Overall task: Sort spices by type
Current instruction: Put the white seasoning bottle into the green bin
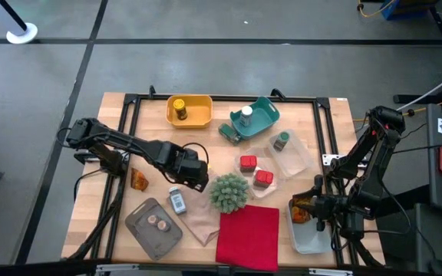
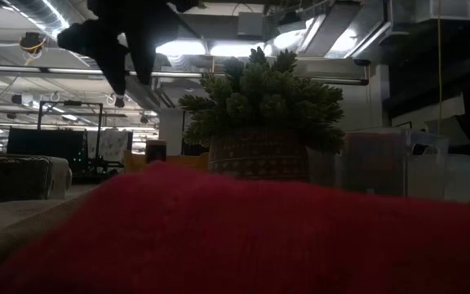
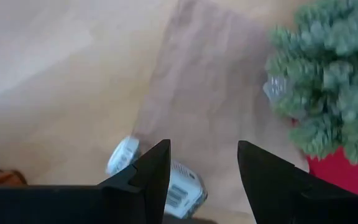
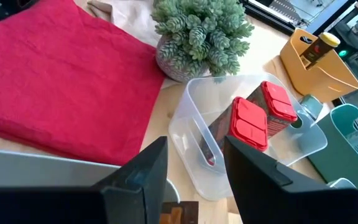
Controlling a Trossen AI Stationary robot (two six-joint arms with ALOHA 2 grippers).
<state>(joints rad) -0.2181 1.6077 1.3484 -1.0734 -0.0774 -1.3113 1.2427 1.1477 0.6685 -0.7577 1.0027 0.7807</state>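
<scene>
Left gripper hangs with fingers parted and nothing between them, right over a white-capped jar lying on its side on the wood. There's a barcode on its label, but the writing is unreadable. Beside it sits the spiky plant. Farther across, the right gripper, partly open, holds nothing over a grey tray; the red-lidded tins lie beyond.

Red cloth fills low view, hiding table. White-capped jar partly behind left gripper fingers, blurred.
</scene>
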